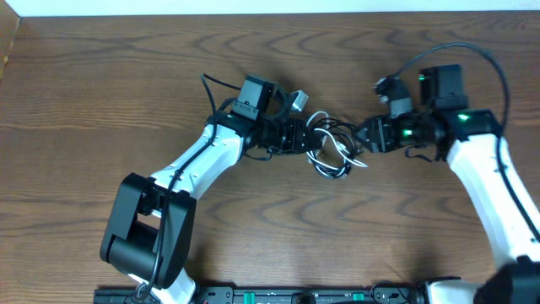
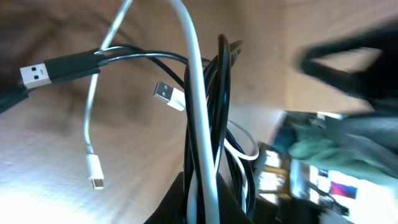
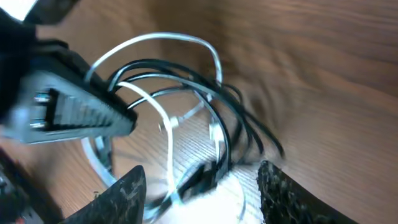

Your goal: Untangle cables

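The cables (image 1: 333,150) are a small bundle of thin black and white loops at the table's middle. My left gripper (image 1: 297,135) is shut on the bundle's left side. In the left wrist view the white cable (image 2: 193,81) and black cable (image 2: 219,99) run up from between the fingers (image 2: 208,199). A black USB plug (image 2: 34,74), a white USB plug (image 2: 165,93) and a small white plug (image 2: 96,182) hang free. My right gripper (image 1: 364,135) is open at the bundle's right side. In the right wrist view strands (image 3: 205,174) lie between its spread fingers (image 3: 202,180).
The wooden table (image 1: 126,76) extends all round the bundle. The two grippers face each other closely, and the left gripper (image 3: 68,112) fills the left of the right wrist view. A black wire loops above the right arm (image 1: 472,59).
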You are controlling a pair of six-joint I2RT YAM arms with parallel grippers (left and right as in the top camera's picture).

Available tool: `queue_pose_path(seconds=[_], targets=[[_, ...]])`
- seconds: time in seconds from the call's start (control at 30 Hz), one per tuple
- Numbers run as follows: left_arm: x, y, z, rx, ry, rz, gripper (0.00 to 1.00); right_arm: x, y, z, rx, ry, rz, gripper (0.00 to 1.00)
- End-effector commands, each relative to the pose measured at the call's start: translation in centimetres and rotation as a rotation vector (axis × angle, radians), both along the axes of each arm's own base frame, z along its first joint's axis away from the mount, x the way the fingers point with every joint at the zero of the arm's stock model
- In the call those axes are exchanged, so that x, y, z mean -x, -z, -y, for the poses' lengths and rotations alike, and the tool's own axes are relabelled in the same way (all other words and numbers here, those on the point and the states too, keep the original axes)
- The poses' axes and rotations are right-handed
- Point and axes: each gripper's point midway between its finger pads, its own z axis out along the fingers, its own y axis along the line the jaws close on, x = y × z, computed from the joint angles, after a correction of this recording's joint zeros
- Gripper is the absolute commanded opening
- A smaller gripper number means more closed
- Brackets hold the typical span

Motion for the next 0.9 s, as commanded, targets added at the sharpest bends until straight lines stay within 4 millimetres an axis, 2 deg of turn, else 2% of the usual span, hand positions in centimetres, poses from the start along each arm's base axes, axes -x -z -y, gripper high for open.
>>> queue_pose_path(seconds=[0.0,0.1,0.27,0.43,0.5,0.53,0.57,0.7,0.77,0.87], targets=[[0.9,-2.8,0.1,0.16,0.071,-0.084,0.07,-0.7,1.8,-0.5,0.04,-0.051,-0.002,0.5],[1.0,-3.6,-0.3,0.207,0.076,-0.13,0.07,-1.4,3.0,-0.5,0.067,-0.049,-0.002,0.44],[1.7,-4.9,-0.3,0.274,0.113,-0.176,0.08,-2.9,4.4,-0.4,0.108,-0.037,0.021,0.45],[2.2,-5.4,-0.3,0.303,0.133,-0.204,0.08,-3.5,5.3,-0.6,0.113,-0.04,0.022,0.45],[2.3,-5.4,-0.3,0.302,0.133,-0.207,0.08,-3.7,5.9,0.0,0.141,-0.009,0.007,0.41],[2.3,-5.4,-0.3,0.304,0.133,-0.212,0.08,-3.9,6.3,0.5,0.166,0.026,-0.006,0.38],[2.4,-5.6,-0.3,0.31,0.136,-0.221,0.08,-4.5,7.4,2.9,0.265,0.18,-0.046,0.36],[2.4,-5.7,-0.4,0.318,0.141,-0.223,0.08,-4.3,9.1,9.2,0.5,0.573,-0.122,0.41],[2.4,-5.7,-0.4,0.318,0.14,-0.223,0.07,-3.8,9.8,10.7,0.556,0.653,-0.152,0.45],[2.3,-5.7,-0.5,0.318,0.137,-0.222,0.07,-3.0,11.2,11.5,0.576,0.696,-0.217,0.45]])
